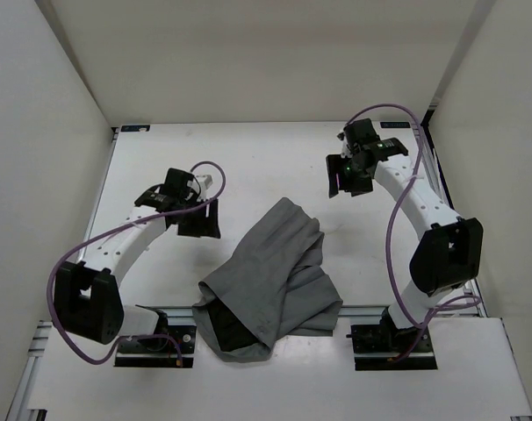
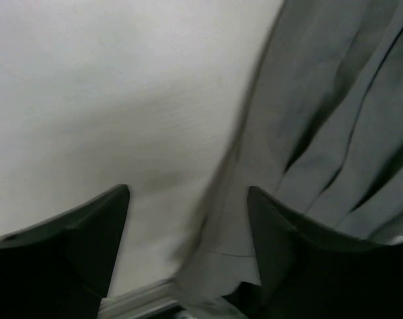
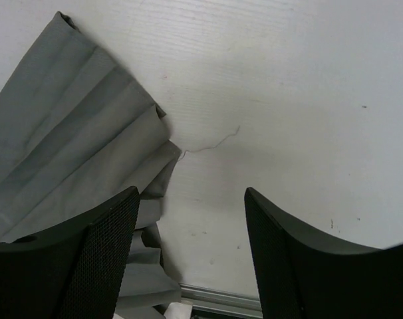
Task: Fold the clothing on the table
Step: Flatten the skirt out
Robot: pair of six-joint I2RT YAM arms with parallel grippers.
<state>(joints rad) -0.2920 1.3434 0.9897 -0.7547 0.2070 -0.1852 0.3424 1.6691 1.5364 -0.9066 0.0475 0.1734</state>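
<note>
Left gripper (image 1: 200, 219), jaws spread and empty, is positioned at the left edge of the clothing (image 1: 270, 272). The right gripper (image 1: 341, 180), likewise spread and empty, is positioned over the bare far right of the table (image 1: 248, 158), apart from the fabric. The clothing is bunched at the near middle, its near edge draped over the metal rail (image 1: 371, 309). Before folding, the garment is best drawn flat by two opposite edges. No container is seen.

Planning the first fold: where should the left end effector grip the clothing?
Probably the clothing by its left edge, from the left: it lies flat on bare table beside the open left end effector, whereas the near end bunches over the rail.
</note>
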